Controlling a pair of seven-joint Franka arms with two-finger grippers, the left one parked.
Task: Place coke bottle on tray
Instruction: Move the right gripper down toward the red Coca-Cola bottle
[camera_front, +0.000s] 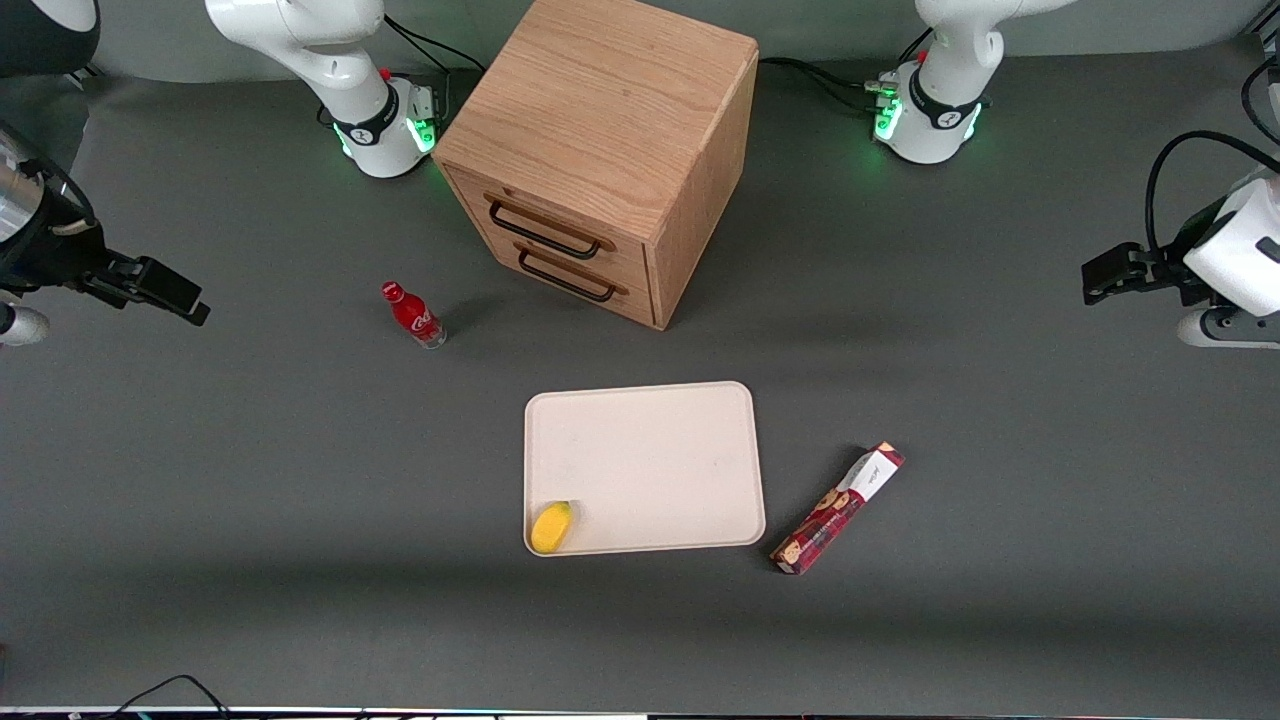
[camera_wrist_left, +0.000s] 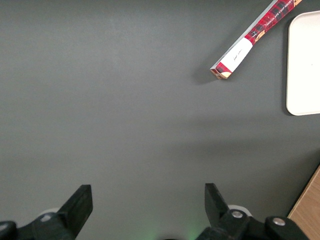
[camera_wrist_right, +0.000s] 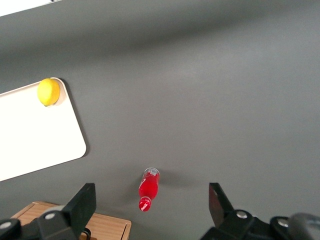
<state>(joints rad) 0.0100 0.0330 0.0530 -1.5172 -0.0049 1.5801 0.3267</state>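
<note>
Coke bottle (camera_front: 413, 314) stands upright on the grey tabletop (camera_front: 200, 480), untouched, red cap up and clear base down. Landmark: the tray (camera_front: 660, 440). The bottle sits apart from the tray, farther from the front camera than it and toward the working arm's end of the tabletop.

Gripper (camera_front: 150, 285) hangs above the tabletop well clear of the tray, further still toward the working arm's end, and not near the bottle. Fingers (camera_wrist_right: 80, 204) spread wide, holding nothing.

A yellow lemon (camera_front: 552, 527) lies on the tray, in the corner nearest the front camera on the working arm's side. Wooden drawer cabinet (camera_front: 600, 150) stands farther from the camera than the tray. Long red cookie box (camera_front: 838, 508) lies just beside the tray, toward the parked arm's end.
</note>
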